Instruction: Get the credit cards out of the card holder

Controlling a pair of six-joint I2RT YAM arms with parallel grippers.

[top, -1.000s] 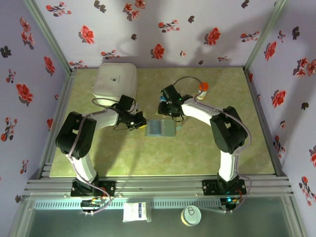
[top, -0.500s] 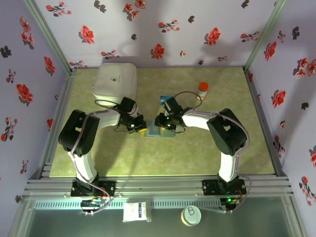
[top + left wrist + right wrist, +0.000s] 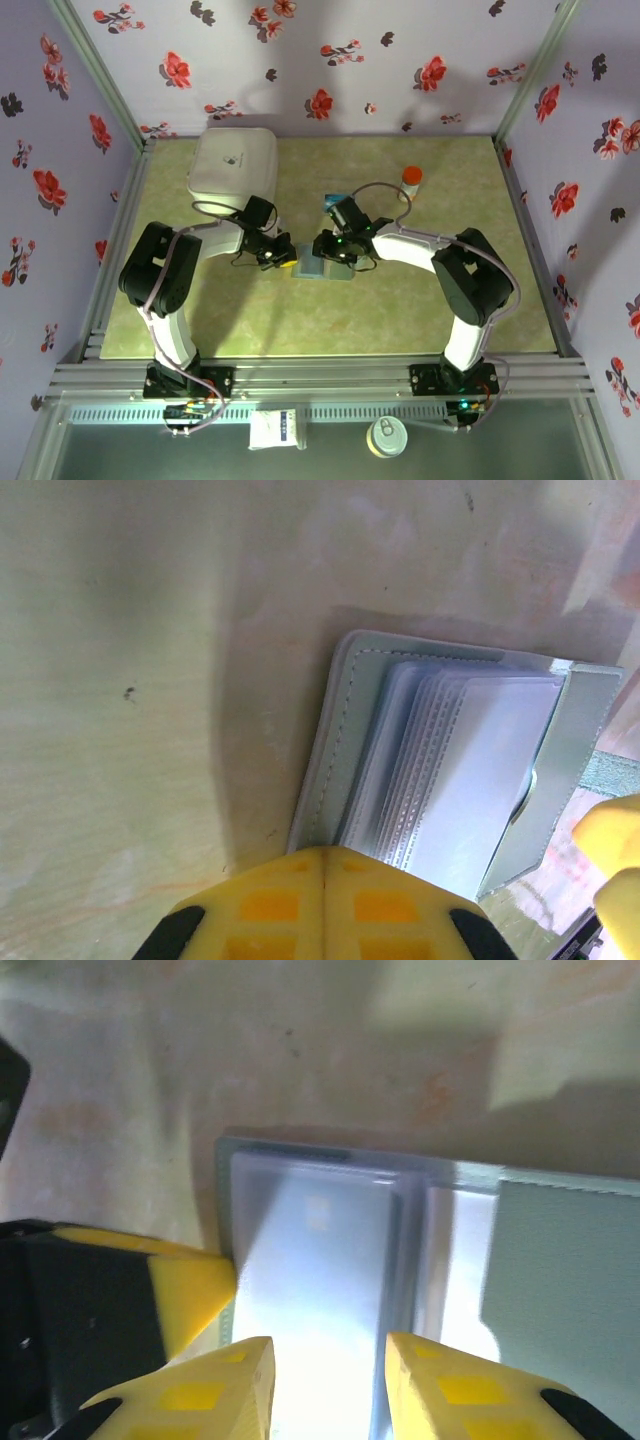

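Cards [image 3: 318, 1250] inside the wallet's [image 3: 335, 730] clear sleeves [image 3: 470, 770] seem thin, stiff and slippery, so the right gripper [image 3: 325, 1360], jaws apart just over them, should pinch a free edge while the left gripper [image 3: 322, 880], jaws closed, presses on the wallet.

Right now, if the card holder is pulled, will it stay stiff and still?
The card holder lies open and thin, so it is probably light and would slide on the smooth table. Its clear sleeves fan out loosely, so they likely flop. The shut left jaws seem to pin its edge.
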